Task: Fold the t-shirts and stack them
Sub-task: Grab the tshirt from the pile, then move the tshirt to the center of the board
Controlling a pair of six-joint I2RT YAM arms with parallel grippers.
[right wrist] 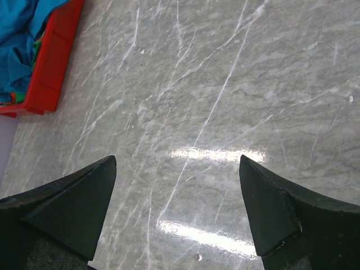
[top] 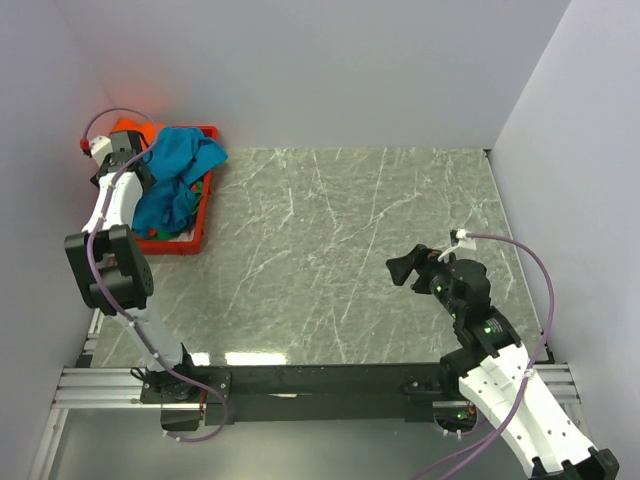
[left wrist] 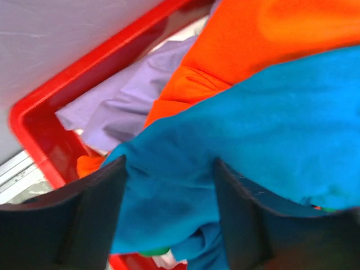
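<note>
Upper left of the overhead view: red tray (top: 172,244) on the grey marbled table (top: 350,250), close to the left-hand wall and heaped with crumpled cloth. Uppermost in the heap, teal-blue t-shirt (top: 178,172), bunched up and spilling over the tray's right rim. Behind it, toward the top edge of the frame, bright orange t-shirt (top: 137,127), mostly covered. Under the teal folds, only slivers of green t-shirt (top: 199,188). All three unfolded and tangled together inside the tray.

Left gripper (top: 146,168) down in the heap on the tray's left side, half hidden from above by its own wrist and arm. In the left wrist view, both dark fingers (left wrist: 95,208) spread wide along the bottom of the frame, with teal cloth bulging up between them but not pinched. Orange cloth across the upper right of that frame. Pale lilac cloth (left wrist: 126,95) at centre left, lying against the tray's red corner wall.

Right gripper (top: 400,268) at lower right of the overhead view, hovering above bare marble, well apart from the tray and pointing toward the left of the frame. In the right wrist view, fingers (right wrist: 79,202) splayed fully, only veined marble and a bright glare streak showing between them. Tray corner and a fold of teal cloth at the upper left of that frame.
</note>
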